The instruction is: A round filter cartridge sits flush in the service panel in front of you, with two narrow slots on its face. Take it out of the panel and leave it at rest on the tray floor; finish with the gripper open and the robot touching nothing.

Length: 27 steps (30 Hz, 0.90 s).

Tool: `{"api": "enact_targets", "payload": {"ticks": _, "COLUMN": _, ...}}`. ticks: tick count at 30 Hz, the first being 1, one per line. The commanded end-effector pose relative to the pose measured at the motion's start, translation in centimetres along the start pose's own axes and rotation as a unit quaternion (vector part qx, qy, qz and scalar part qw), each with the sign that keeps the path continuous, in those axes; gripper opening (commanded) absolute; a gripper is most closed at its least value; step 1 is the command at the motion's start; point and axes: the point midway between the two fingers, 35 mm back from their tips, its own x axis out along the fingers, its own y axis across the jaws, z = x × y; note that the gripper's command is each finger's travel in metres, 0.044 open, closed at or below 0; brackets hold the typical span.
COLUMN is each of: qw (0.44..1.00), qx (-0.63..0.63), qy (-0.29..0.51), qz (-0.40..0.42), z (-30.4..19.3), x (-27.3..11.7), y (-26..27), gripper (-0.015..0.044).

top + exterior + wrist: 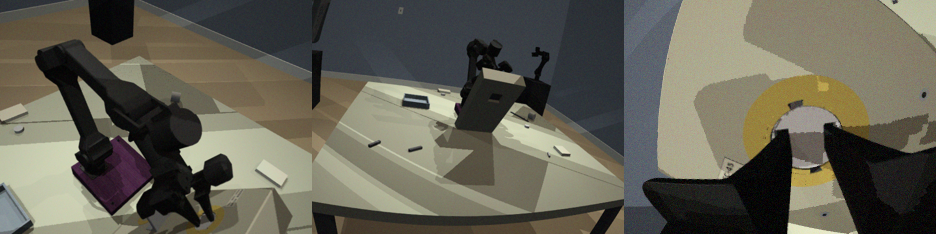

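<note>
The round grey filter cartridge sits in the sloped beige service panel, ringed by a yellow collar. My gripper points down at the panel, and both fingertips press into the cartridge's face, closed narrow on it. Small notches show on the collar above and below the disc. In the exterior view the panel hides the gripper. The blue-grey tray stands far off to the left.
The arm stands on a purple base plate. White flat blocks, a small disc, a pale cylinder and two dark bars lie on the table. A black box looms behind.
</note>
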Motion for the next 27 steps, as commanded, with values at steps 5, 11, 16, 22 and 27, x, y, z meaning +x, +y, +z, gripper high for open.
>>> {"api": "enact_targets", "payload": {"ticks": 5, "qw": 1.000, "qx": 0.000, "qy": 0.000, "qz": 0.002, "z": 0.01, "x": 0.00, "y": 0.09, "gripper": 0.0000}}
{"api": "enact_targets", "payload": {"ticks": 11, "qw": 0.998, "qx": -0.070, "qy": -0.001, "qz": 0.002, "z": 0.06, "x": 0.37, "y": 0.14, "gripper": 0.0000}}
{"api": "enact_targets", "payload": {"ticks": 16, "qw": 0.989, "qx": -0.151, "qy": -0.002, "qz": 0.002, "z": 0.07, "x": 0.48, "y": 0.15, "gripper": 0.0000}}
{"api": "enact_targets", "payload": {"ticks": 22, "qw": 0.968, "qx": -0.251, "qy": -0.002, "qz": 0.002, "z": 0.08, "x": 0.55, "y": 0.16, "gripper": 0.0000}}
{"api": "enact_targets", "payload": {"ticks": 27, "qw": 0.943, "qx": -0.333, "qy": -0.002, "qz": 0.002, "z": 0.08, "x": 0.59, "y": 0.16, "gripper": 0.0000}}
